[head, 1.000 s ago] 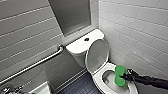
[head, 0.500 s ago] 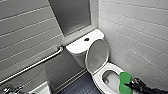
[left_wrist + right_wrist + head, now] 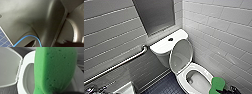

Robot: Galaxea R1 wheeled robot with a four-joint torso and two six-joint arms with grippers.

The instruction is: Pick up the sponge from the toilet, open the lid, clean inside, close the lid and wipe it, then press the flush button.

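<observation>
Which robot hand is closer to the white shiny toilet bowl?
Right. The right hand holds the bright green soft sponge at the white toilet's rim; the left hand's camera faces the robot's dark body.

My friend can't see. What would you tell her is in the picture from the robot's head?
A white toilet with its lid raised, and a bright green sponge held by the robot's right gripper over its rim. A grey grab bar runs along the left wall.
</observation>
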